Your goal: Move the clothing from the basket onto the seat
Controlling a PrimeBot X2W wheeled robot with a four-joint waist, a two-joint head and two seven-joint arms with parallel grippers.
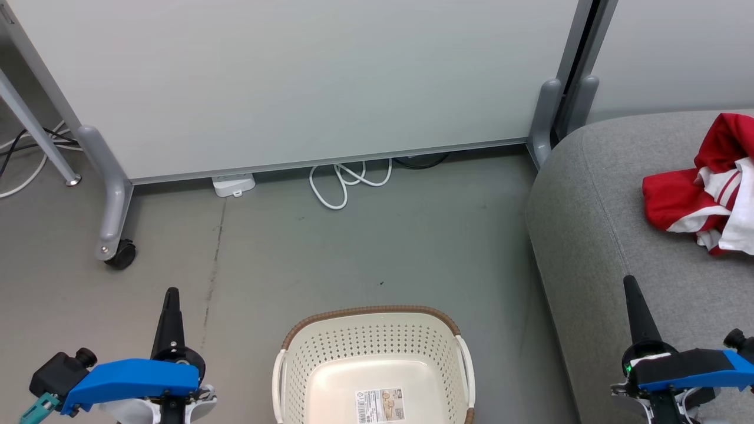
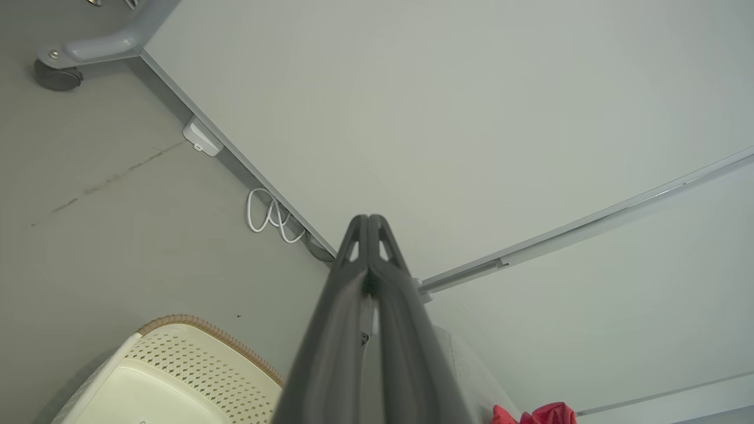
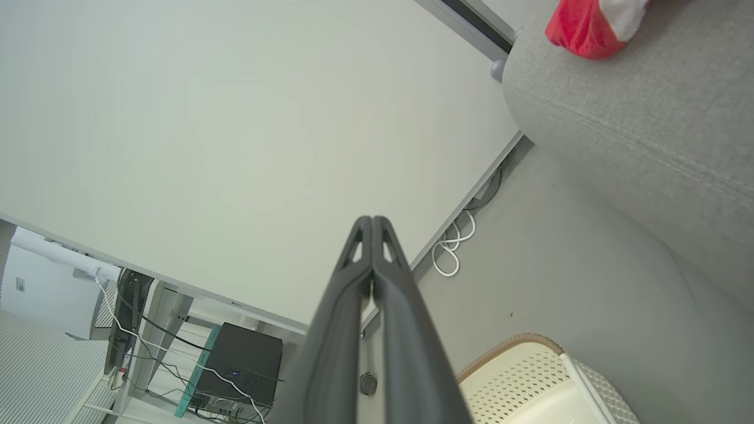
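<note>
Laundry basket point(image 1: 365, 344) on the floor beside a sofa point(image 1: 595, 247), with the clothing point(image 1: 683, 197) on the sofa seat.
The basket is cream perforated plastic, rounded, with a brown woven-look rim and white handles; the paper label point(image 1: 380, 405) on its bottom has print too small to read. The clothing is soft, crumpled, red with white stripes, and lies on grey fabric upholstery. The left gripper point(image 1: 171, 292) and right gripper point(image 1: 628, 281) are clenched, grasping nothing.

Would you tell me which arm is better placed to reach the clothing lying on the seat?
Right. The right fingers, shut, hang over the seat near the clothing; the left fingers are across the basket, over floor.
</note>
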